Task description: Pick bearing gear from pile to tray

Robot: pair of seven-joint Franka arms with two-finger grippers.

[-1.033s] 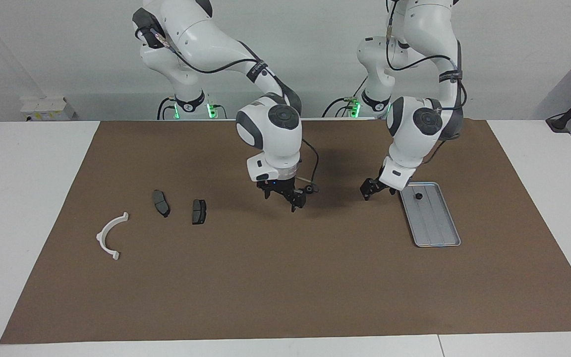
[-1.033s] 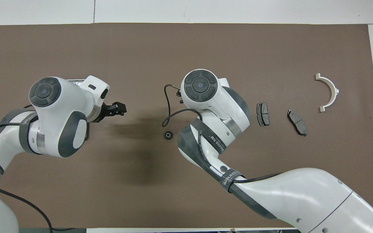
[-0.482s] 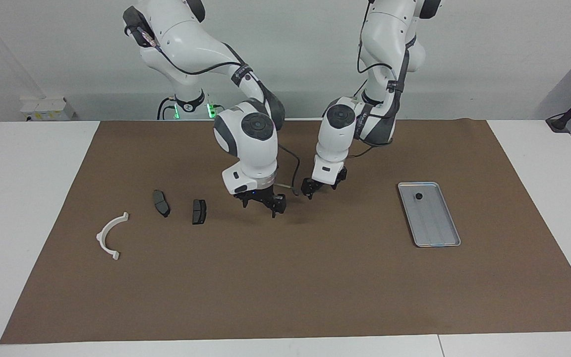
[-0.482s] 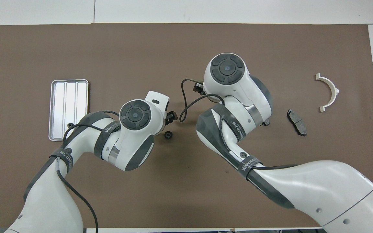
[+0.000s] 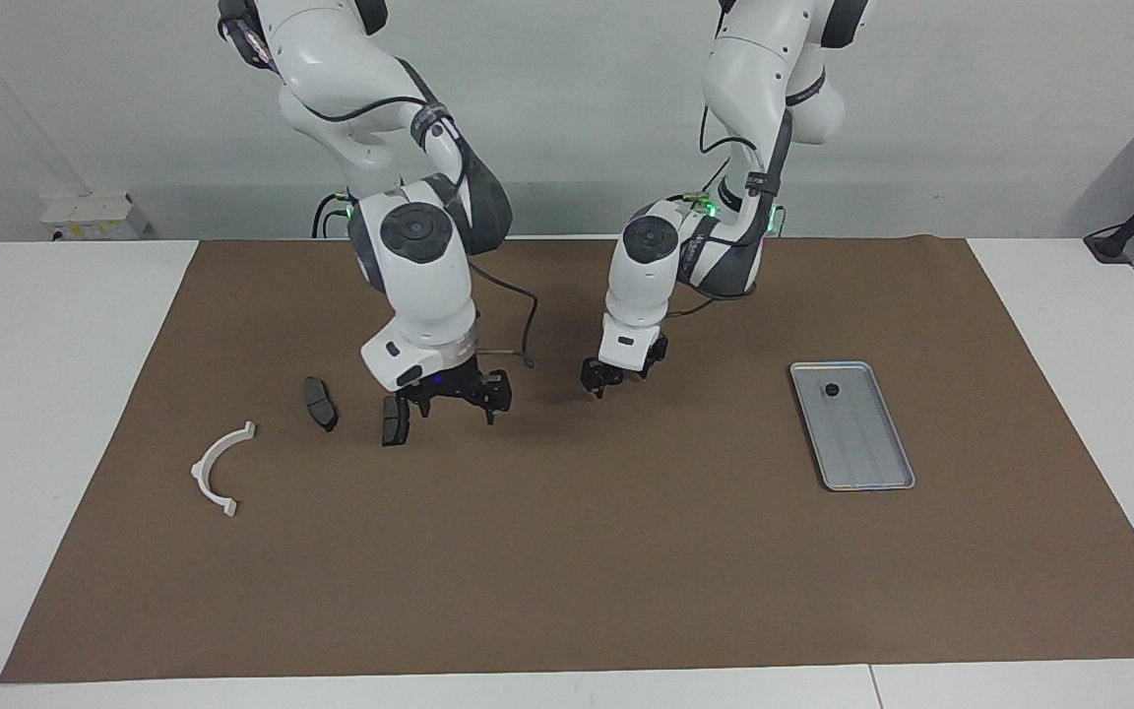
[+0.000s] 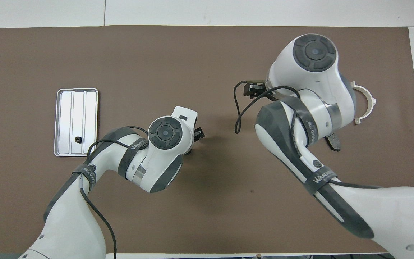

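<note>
Silver-grey metal, the tray (image 5: 862,448) lies toward the left arm's end of the table. One small black bearing gear (image 5: 831,390) already sits in it, at the end nearer to the robots.

A second ago the left gripper (image 5: 598,381) was at this tray. It has now crossed to the middle of the brown mat (image 5: 567,551) and hangs low over the place where a second gear lay loose half a second ago. That second gear does not show now. In the overhead view the left wrist covers the spot, and in the facing view I cannot separate the gear from the dark tip of the gripper. This gripper is still wide open, not yet on the part; whether it is closing, I cannot tell. My judgement is that the second pick is just beginning and nothing is lifted yet.

The right gripper (image 5: 459,398) has also moved. A second ago it was over the middle of the mat, close to the loose gear. Now it is over the mat toward the right arm's end, just beside one dark grey brake pad (image 5: 395,420). Its fingers are spread wide and hold nothing. I think it has gone aside to give room to the left arm.

A little farther toward that end lies the other brake pad (image 5: 321,404). The white half-ring bracket (image 5: 218,471) is farthest from the robots, and all three lie as before.
</note>
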